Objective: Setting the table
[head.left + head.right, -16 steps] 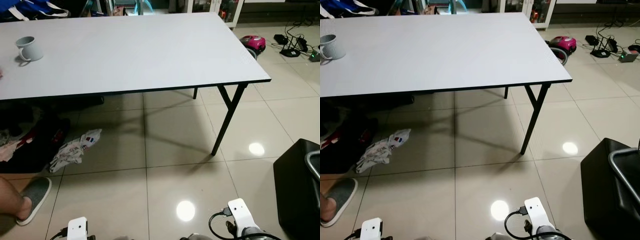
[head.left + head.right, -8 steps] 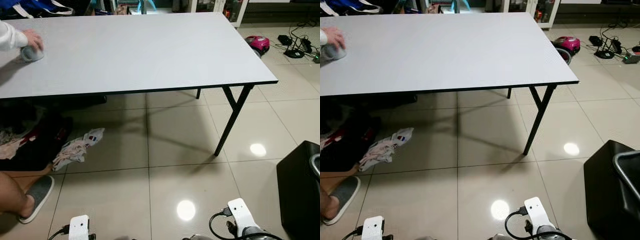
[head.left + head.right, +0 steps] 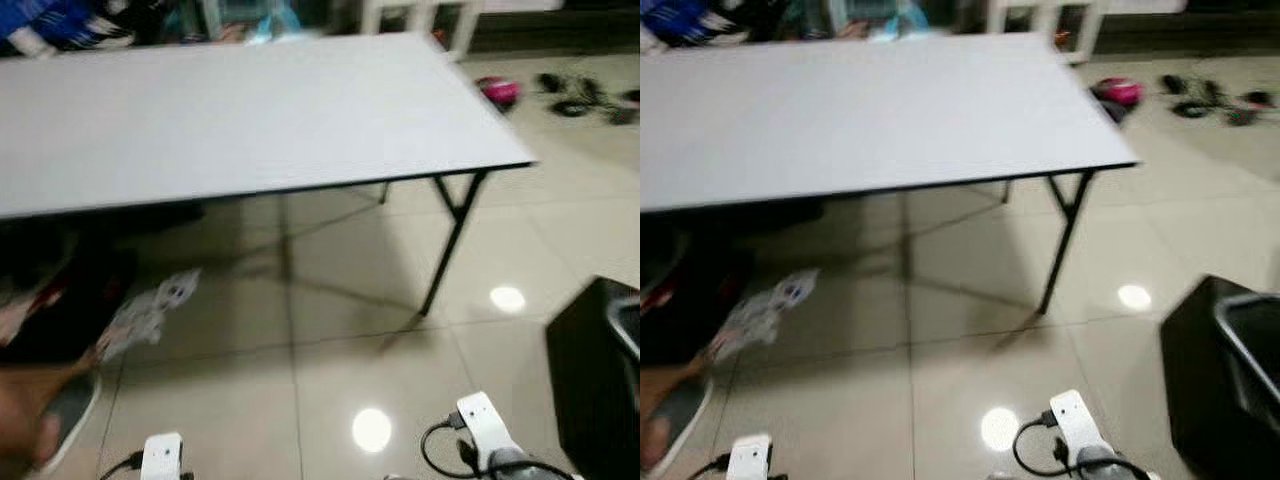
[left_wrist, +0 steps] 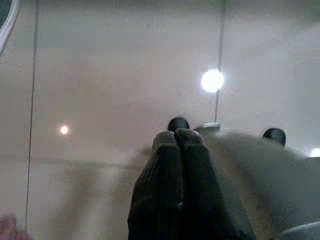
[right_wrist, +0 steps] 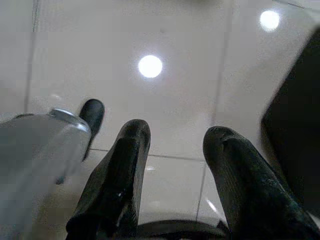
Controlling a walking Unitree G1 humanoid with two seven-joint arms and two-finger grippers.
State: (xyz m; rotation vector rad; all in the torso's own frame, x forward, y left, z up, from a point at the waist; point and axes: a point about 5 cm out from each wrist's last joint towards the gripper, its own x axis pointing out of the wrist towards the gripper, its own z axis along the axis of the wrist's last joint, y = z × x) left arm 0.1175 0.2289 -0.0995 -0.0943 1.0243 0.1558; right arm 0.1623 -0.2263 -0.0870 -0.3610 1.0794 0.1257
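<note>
A long white folding table [image 3: 250, 110] on black legs stands ahead of me, and its top is bare in this blurred picture. Both arms hang low over the tiled floor, with their white wrist parts at the lower edge of the left eye view, the left [image 3: 160, 455] and the right [image 3: 480, 420]. In the left wrist view my left gripper [image 4: 178, 137] has its black fingers pressed together, holding nothing. In the right wrist view my right gripper [image 5: 175, 135] is open, with floor tiles showing between the fingers.
A black box-like object [image 3: 595, 370] stands on the floor at the right. A crumpled cloth [image 3: 150, 305] and dark clutter lie under the table's left side. A person's foot in a slipper [image 3: 45, 425] is at the lower left. A pink vacuum [image 3: 497, 90] and cables [image 3: 570, 100] lie beyond the table's right end.
The picture has blurred and shifted a little, so the camera moved. The person's hand and the grey mug seen at the table's left end half a second ago are gone from there.
</note>
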